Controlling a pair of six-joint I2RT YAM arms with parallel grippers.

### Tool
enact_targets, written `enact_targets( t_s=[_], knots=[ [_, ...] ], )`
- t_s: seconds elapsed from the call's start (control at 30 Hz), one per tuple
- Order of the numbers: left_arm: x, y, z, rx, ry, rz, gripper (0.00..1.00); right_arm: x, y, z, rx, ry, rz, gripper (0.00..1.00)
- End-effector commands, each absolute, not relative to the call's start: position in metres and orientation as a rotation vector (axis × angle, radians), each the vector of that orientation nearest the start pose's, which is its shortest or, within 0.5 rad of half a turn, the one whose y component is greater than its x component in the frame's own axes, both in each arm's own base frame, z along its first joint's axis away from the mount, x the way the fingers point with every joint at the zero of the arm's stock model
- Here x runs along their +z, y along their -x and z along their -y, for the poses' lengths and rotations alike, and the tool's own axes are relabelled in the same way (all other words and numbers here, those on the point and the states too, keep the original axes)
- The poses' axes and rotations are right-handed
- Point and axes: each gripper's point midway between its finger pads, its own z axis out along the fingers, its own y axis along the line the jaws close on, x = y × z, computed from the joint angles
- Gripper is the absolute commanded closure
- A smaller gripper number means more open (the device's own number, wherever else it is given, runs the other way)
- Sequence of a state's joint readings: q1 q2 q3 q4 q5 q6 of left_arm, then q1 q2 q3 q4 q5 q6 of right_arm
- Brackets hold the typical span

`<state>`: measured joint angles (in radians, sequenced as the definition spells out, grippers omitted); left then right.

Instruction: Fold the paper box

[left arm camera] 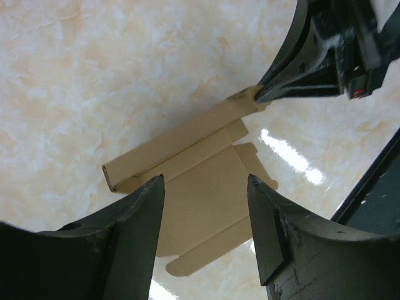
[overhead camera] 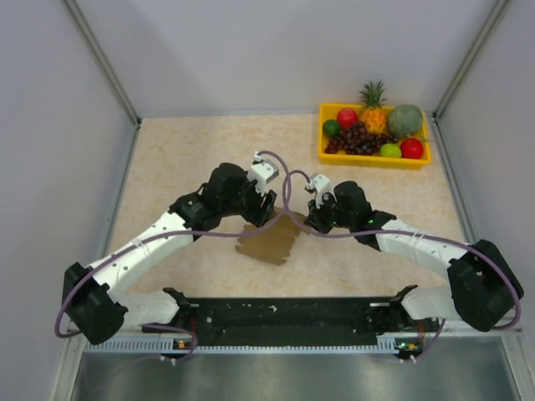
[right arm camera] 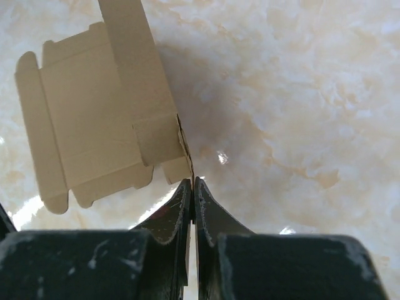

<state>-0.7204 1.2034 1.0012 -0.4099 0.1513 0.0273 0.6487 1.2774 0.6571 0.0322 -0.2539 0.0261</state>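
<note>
- Cardboard on the marbled table (overhead camera: pixel 184 159): the paper box (overhead camera: pixel 269 238), a partly folded notched sheet, lies between both arms.
- And the right gripper (right arm camera: pixel 192 187) is clamped on one flap corner.
- Over it the left gripper (left arm camera: pixel 205 184) hovers, jaws apart, gripping nothing.
- Yellow fruit tray (overhead camera: pixel 372 160) sits well apart, far corner.

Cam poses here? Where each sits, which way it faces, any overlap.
Top external: above and behind, looking down; left arm, right arm, paper box, fruit tray.
Left wrist: looks down between the open left gripper at the box; right gripper pinches its flap.
Right wrist: looks down past its own shut fingers at the box.
Shared: box in all three.
</note>
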Motion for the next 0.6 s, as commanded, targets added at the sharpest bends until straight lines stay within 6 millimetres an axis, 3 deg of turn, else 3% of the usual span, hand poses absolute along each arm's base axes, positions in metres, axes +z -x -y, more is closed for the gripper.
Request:
enact_targets(
  t_s=[0.0, 0.07, 0.13, 0.23, 0.3, 0.33, 0.4, 0.47, 0.57],
  knots=[
    [0.237, -0.271, 0.252, -0.75, -0.68, -2.034, 0.38, 0.124, -0.268, -0.268, 0.705, 1.104, -1.771, 1.0],
    [0.235, -0.282, 0.23, -0.824, -0.493, -2.092, 0.37, 0.12, -0.271, -0.267, 0.659, 1.216, -1.702, 1.0],
    [0.232, -0.28, 0.226, -0.922, -0.461, -2.098, 0.37, 0.115, -0.267, -0.267, 0.703, 1.298, -1.668, 1.0],
    [0.213, -0.283, 0.226, -0.914, -0.508, -2.167, 0.38, 0.121, -0.261, -0.275, 0.721, 1.456, -1.468, 1.0],
    [0.213, -0.283, 0.235, -0.97, -0.589, -2.174, 0.38, 0.113, -0.262, -0.275, 0.722, 1.488, -1.476, 1.0],
    [0.197, -0.283, 0.237, -0.981, -0.601, -2.246, 0.37, 0.117, -0.268, -0.277, 0.708, 1.496, -1.466, 1.0],
    [0.195, -0.289, 0.243, -1.0, -0.653, -2.258, 0.36, 0.109, -0.273, -0.276, 0.696, 1.508, -1.507, 0.96],
    [0.168, -0.295, 0.246, -1.006, -0.652, -2.347, 0.36, 0.111, -0.284, -0.276, 0.648, 1.495, -1.52, 0.88],
    [0.153, -0.3, 0.25, -1.015, -0.646, -2.403, 0.39, 0.113, -0.296, -0.271, 0.588, 1.432, -1.569, 0.65]
  ],
)
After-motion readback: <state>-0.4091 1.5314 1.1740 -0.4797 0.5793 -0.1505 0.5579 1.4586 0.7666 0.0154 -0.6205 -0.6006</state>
